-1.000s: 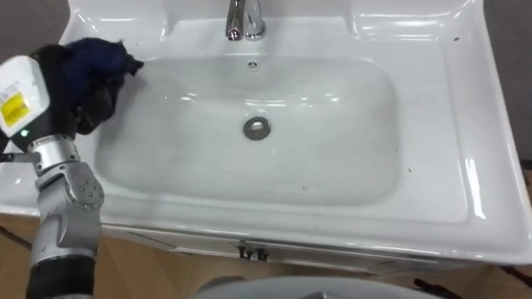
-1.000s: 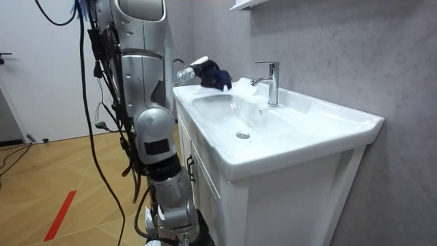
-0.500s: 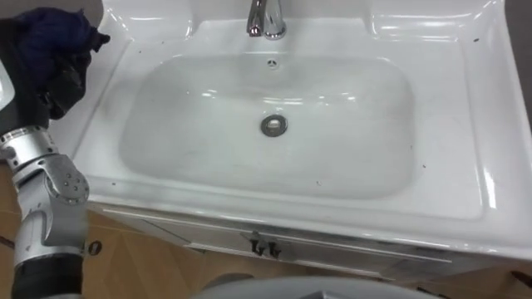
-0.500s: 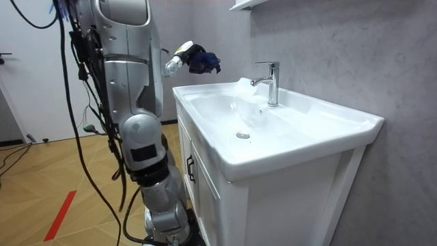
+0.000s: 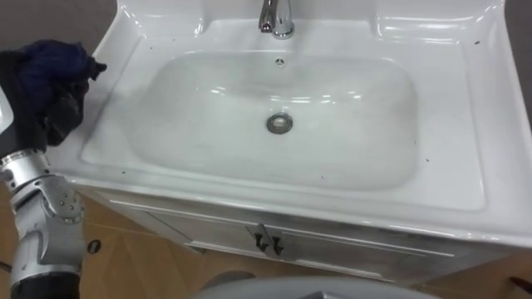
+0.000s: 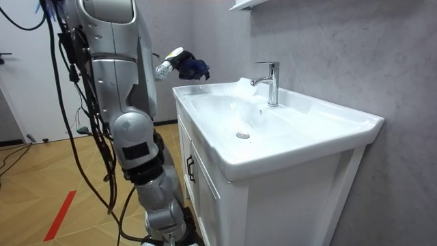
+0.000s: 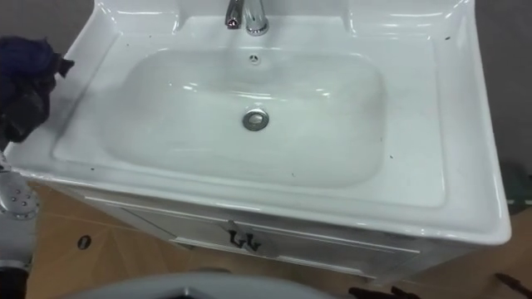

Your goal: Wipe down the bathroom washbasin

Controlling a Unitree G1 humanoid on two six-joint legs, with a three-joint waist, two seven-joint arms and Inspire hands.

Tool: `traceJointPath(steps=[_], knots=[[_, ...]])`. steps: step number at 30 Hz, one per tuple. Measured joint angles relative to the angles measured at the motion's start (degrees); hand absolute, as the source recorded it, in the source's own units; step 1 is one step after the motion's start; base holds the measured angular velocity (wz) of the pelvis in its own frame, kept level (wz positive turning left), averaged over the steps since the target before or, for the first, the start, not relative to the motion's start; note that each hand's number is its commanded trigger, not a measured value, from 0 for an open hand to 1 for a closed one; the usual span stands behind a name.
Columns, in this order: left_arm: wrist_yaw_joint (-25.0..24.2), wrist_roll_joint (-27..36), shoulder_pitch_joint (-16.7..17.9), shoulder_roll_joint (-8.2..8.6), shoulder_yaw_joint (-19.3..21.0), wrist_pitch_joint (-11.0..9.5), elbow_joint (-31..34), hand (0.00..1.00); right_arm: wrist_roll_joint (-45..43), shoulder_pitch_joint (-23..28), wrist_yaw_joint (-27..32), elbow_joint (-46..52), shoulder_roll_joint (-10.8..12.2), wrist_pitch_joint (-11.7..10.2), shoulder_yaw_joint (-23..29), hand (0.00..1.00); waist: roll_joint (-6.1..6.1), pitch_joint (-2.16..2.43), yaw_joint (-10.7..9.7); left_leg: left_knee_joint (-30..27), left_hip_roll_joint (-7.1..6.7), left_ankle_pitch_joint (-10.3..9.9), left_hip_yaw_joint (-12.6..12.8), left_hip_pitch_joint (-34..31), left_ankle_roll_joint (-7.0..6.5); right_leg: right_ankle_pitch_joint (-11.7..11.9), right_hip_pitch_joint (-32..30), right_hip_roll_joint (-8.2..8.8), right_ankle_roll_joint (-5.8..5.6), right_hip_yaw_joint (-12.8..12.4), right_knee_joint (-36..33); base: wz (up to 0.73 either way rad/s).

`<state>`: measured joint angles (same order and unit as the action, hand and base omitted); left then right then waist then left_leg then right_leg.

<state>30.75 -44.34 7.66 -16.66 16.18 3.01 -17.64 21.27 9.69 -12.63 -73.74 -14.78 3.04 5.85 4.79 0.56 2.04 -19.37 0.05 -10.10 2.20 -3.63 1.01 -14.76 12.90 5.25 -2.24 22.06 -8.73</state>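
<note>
Closest to the camera, the cabinet handles (image 5: 266, 242) are just sitting under the front rim. Over on the left, the left robot hand (image 5: 58, 112) is clenching a dark blue cloth (image 5: 50, 62), bunched up in its fingers. It's hanging in the air beside the left edge of the basin (image 5: 465, 124), not touching it, so nothing is getting wiped right now. The bowl around the drain (image 5: 280, 124) is looking pretty clean, but a few tiny dark specks are showing on the rim. I'm guessing the rim and the spot by the faucet (image 5: 277, 17) are needing a pass.
</note>
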Motion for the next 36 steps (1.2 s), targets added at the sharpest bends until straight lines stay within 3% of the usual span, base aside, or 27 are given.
traceJointPath(steps=[5,16,17,19,28,36], knots=[[-1.0,4.5,1.5,0.0,0.0,2.1,-3.4,1.0,2.5,0.1,0.1,0.2,-0.1,2.0,0.0,0.0,0.11,-0.04,0.0,0.0,0.02,0.0,0.0,-0.1,0.02,0.0,0.0,-0.04,0.0,0.1,0.1,0.0],[-1.8,6.6,1.5,0.0,0.0,2.9,-4.5,0.99,3.0,0.4,-0.7,1.0,-1.1,3.3,0.0,0.0,0.36,-0.04,0.0,0.3,0.03,0.0,0.1,0.3,0.03,0.0,0.2,-0.03,0.01,0.1,-0.1,-0.01],[-1.8,6.6,1.5,0.0,0.0,2.9,-4.5,0.6,3.0,0.4,-0.7,1.0,-1.1,3.3,0.0,0.0,0.35,-0.04,0.0,0.3,0.03,0.0,0.1,0.3,0.03,0.0,0.2,-0.03,0.01,0.1,-0.1,0.0],[-1.8,6.6,1.5,0.0,0.0,2.9,-4.4,0.0,3.2,0.4,-0.7,1.1,-1.1,3.3,0.0,0.0,0.31,-0.07,0.0,0.4,0.02,-0.1,0.1,0.3,0.06,0.0,0.2,-0.03,0.0,0.0,0.1,0.0],[-1.5,6.3,1.5,0.25,-0.1,2.6,-4.2,0.0,3.2,0.7,-0.6,2.2,-1.0,3.2,-0.2,0.0,0.28,-0.1,-0.1,0.5,0.0,-0.1,0.2,0.3,0.06,0.0,0.1,-0.01,0.0,0.1,0.1,0.0],[-1.1,5.9,1.5,0.25,-0.2,1.8,-2.9,0.0,2.5,0.7,-0.4,2.4,-0.7,1.6,-1.2,0.0,-0.08,-0.28,-0.6,0.1,-0.09,-0.1,-0.4,-0.1,0.06,0.0,0.1,-0.06,0.0,0.8,0.1,0.04]])
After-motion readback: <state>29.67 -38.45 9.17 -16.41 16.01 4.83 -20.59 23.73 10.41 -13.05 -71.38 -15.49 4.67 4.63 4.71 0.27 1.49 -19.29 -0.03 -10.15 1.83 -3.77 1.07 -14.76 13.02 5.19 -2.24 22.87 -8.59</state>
